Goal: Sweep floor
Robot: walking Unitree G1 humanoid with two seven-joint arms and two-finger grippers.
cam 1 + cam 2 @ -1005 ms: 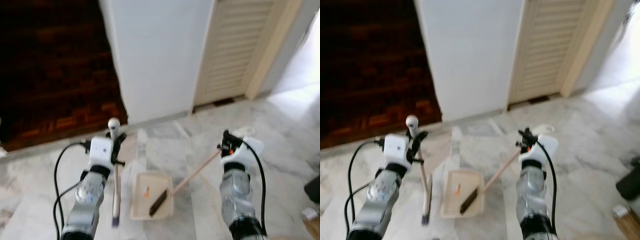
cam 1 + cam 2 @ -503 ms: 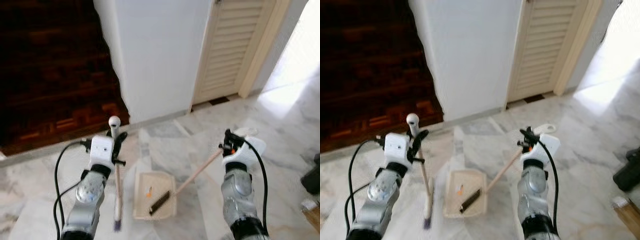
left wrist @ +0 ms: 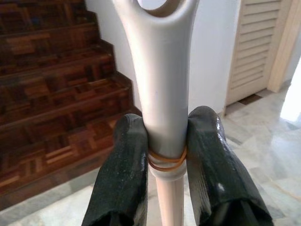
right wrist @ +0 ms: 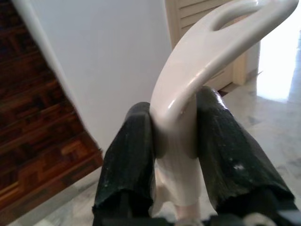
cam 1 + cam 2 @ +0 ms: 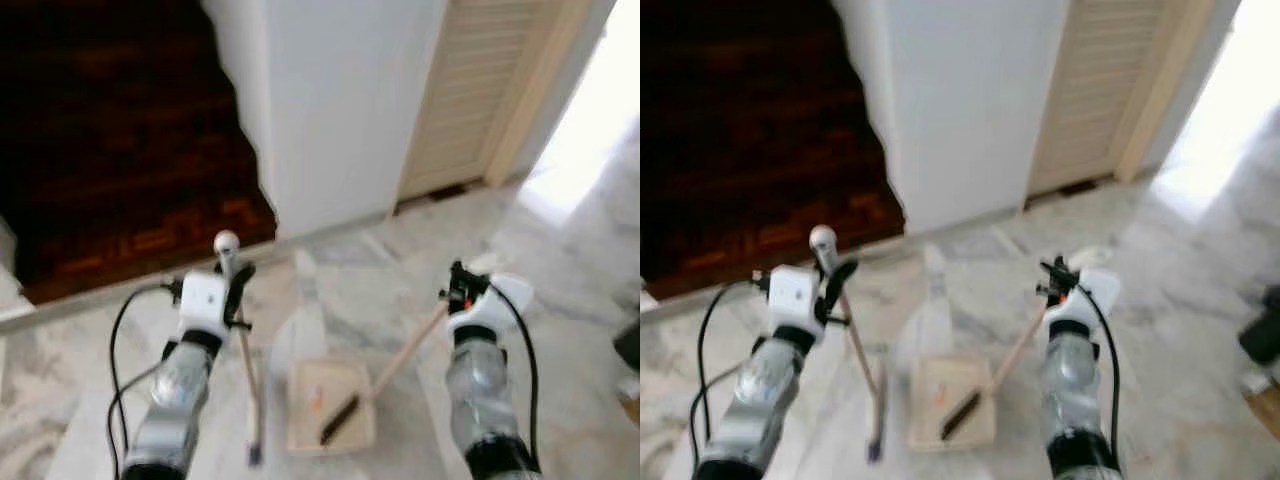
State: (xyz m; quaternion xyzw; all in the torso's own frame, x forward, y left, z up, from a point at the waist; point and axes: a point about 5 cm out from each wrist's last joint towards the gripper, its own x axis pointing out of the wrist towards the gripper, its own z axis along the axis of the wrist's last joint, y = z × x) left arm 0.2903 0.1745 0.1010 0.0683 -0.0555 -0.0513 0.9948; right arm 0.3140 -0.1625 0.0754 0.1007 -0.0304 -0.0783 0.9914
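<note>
— So, from the head cameras, what's around it?

— Marble floor [image 5: 580,290] underfoot, open and bright off to the robot's right by the louvred door [image 5: 478,90]. Straight ahead a white wall corner [image 5: 340,110] juts out, and to its left dark wooden stairs [image 5: 120,150] climb away; the bottom step's edge meets the marble just beyond the left gripper [image 5: 232,280]. That gripper holds the broom [image 5: 245,370] near the white top of its handle, the stick running down to the bristles on the floor. The right gripper [image 5: 458,290] holds the white handle end of the dustpan [image 5: 330,420], whose wooden stick slants down to the pan. The cream pan sits on the marble between the two arms, just beside the broom head, with a dark strip and a small orange bit inside.

— And the left wrist camera?

— Both black fingers [image 3: 123,179] are clamped on the broom's grey-white handle, right above a rubber band; stairs behind.

— Right wrist?

— Its fingers [image 4: 134,160] squeeze the dustpan's curved white handle loop, wall corner and door beyond.

— Any writing?

— None I can read; the head views are blurred.
</note>
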